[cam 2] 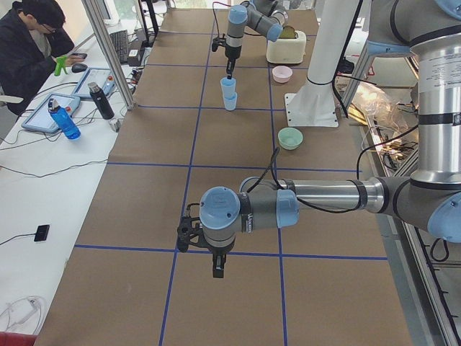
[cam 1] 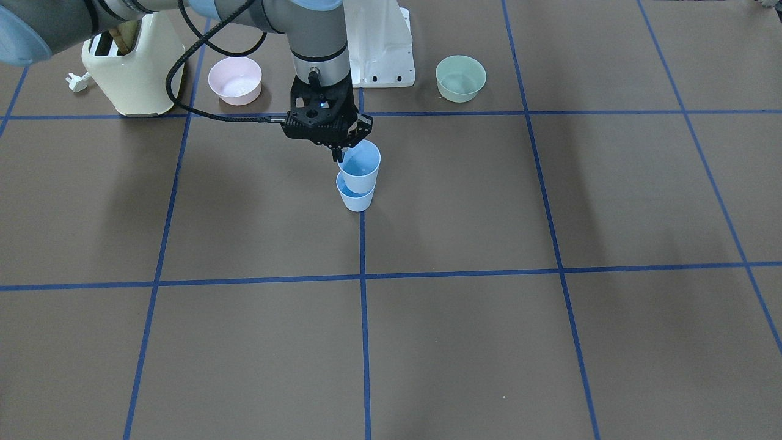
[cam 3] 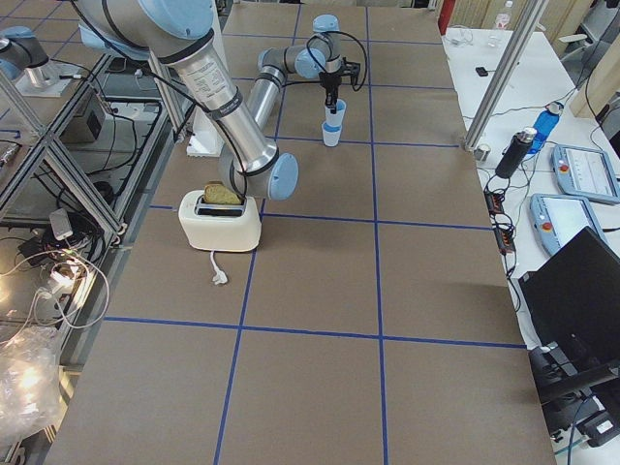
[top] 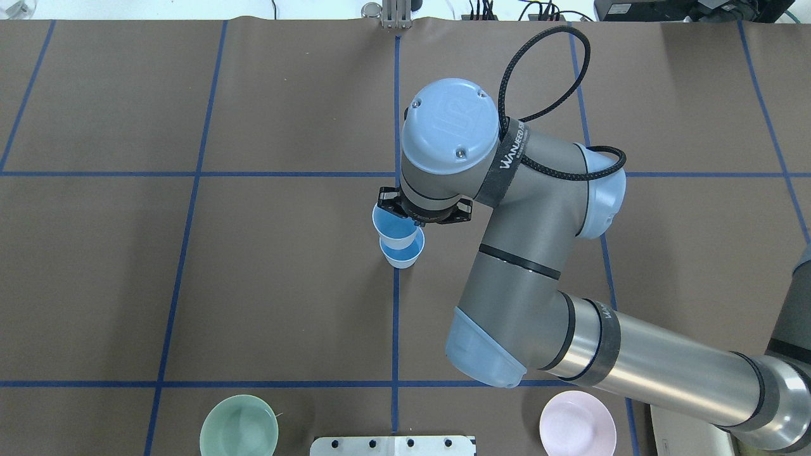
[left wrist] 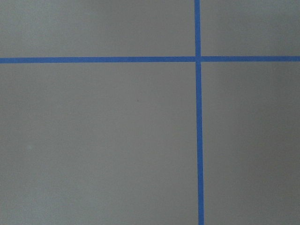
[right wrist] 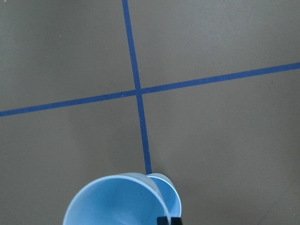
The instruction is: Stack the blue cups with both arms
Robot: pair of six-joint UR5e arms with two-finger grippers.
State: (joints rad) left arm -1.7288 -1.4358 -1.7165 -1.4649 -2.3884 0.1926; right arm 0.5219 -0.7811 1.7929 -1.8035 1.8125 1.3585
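Observation:
Two pale-blue cups sit at the table's middle. The lower cup (cam 1: pixel 355 197) stands on the table on a blue tape line. The upper cup (cam 1: pixel 360 165) is tilted, with its base inside the lower cup's mouth. My right gripper (cam 1: pixel 338 154) is shut on the upper cup's rim, one finger inside and one outside. Both show in the overhead view as upper cup (top: pixel 386 223) and lower cup (top: pixel 401 254), and in the right wrist view as upper cup (right wrist: pixel 117 201) and lower cup (right wrist: pixel 171 199). My left gripper (cam 2: pixel 217 271) hangs over bare table far from the cups; I cannot tell whether it is open.
A pink bowl (cam 1: pixel 235 80) and a cream toaster (cam 1: pixel 131 70) stand on the robot's right side near its base. A green bowl (cam 1: pixel 460 78) stands on its left side. The white base column (cam 1: pixel 379 49) is between them.

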